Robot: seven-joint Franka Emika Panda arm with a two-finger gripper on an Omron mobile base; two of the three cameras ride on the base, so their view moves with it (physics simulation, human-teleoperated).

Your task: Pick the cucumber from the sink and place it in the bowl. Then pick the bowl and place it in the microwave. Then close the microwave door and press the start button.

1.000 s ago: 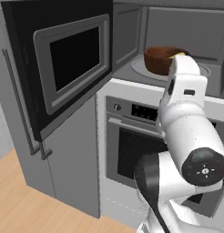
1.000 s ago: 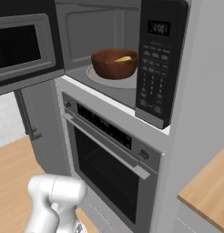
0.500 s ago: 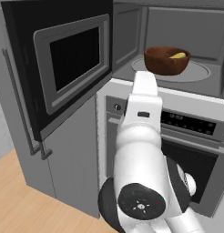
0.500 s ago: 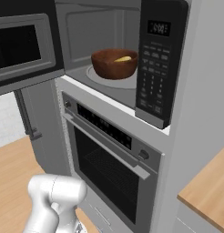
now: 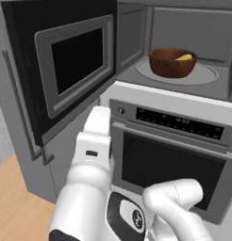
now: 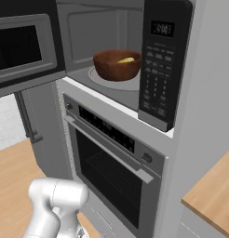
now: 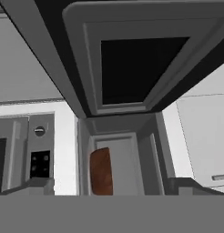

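Note:
The dark brown bowl [image 5: 172,62] [image 6: 117,65] stands on the turntable plate [image 5: 207,75] inside the microwave [image 6: 161,65]. The yellow cucumber [image 5: 184,57] [image 6: 126,60] lies in the bowl. The microwave door [image 5: 75,61] [image 6: 23,44] hangs wide open to the left. In the hand view my gripper [image 7: 111,186] looks up from below at the door [image 7: 132,63], and its fingertips [image 7: 41,184] stand far apart, open and empty. A brown sliver of the bowl [image 7: 101,172] shows past the door's edge. My white wrist [image 5: 98,129] rises below the door's hinge end. The sink is out of view.
The larger oven [image 5: 169,164] [image 6: 111,158] with its handle bar and button strip sits right under the microwave. Beside it on the left is a tall grey cabinet with a bar handle [image 5: 19,108]. A wooden counter corner [image 6: 212,195] lies at the right.
My arm has swung away from the bowl in the microwave, down and to the left, and now stands below the open door. The bowl and cucumber have stayed put.

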